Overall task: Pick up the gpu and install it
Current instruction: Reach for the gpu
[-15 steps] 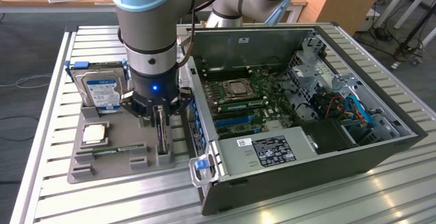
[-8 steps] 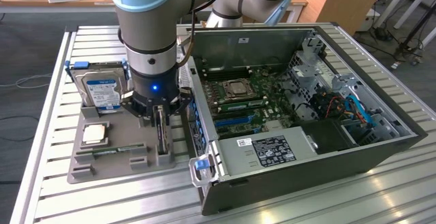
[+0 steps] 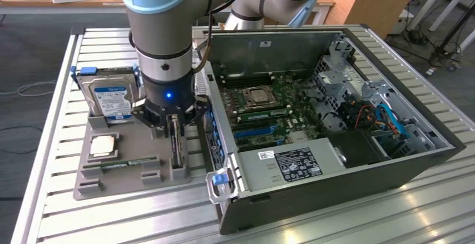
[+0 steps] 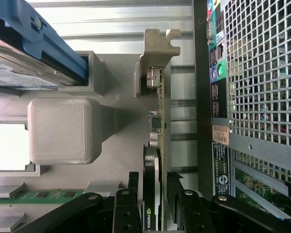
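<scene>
In the exterior view my gripper [image 3: 175,130] hangs with its jaws part open over the gpu [image 3: 177,150], which stands on edge in the grey holder [image 3: 111,184] just beside the computer case [image 3: 415,163]. Closing off-centre could tip the card in its slot. In the wrist view my fingers [image 4: 132,182] straddle the card without pinching it. Its bracket [image 4: 155,53] sits near the case wall, where I judge a skewed lift could snag it.

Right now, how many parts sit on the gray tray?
4: hard drive at the rear, processor mid-tray, memory stick in front, gpu upright beside the case. The arm may hide more.
</scene>
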Robot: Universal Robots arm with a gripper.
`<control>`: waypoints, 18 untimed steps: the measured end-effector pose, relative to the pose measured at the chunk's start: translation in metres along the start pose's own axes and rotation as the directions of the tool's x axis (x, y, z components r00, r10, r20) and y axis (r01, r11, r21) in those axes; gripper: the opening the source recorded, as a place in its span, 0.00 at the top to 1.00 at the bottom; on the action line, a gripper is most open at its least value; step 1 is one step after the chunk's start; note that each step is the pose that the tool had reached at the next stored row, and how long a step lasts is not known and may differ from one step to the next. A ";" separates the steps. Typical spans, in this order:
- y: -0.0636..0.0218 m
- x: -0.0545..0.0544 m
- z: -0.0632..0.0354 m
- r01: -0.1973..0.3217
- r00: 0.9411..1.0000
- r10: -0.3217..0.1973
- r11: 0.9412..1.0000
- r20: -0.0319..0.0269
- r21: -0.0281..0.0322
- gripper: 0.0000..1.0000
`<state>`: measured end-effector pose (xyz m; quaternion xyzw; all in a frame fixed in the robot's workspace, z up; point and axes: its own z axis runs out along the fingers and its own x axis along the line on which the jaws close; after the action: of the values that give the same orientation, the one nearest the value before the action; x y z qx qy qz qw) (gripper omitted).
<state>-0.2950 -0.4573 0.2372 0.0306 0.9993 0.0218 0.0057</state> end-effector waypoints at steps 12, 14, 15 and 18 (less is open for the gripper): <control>-0.0001 0.000 0.0025 0.000 1.000 0.000 1.000 0.000 0.000 0.63; -0.0001 0.000 0.0029 0.000 1.000 0.000 1.000 0.000 0.000 0.63; -0.0001 0.000 0.0029 0.000 1.000 0.000 1.000 0.000 0.000 0.63; -0.0001 0.000 0.0033 0.000 1.000 0.000 1.000 0.000 0.000 0.63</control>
<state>-0.2951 -0.4573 0.2339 0.0307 0.9993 0.0218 0.0057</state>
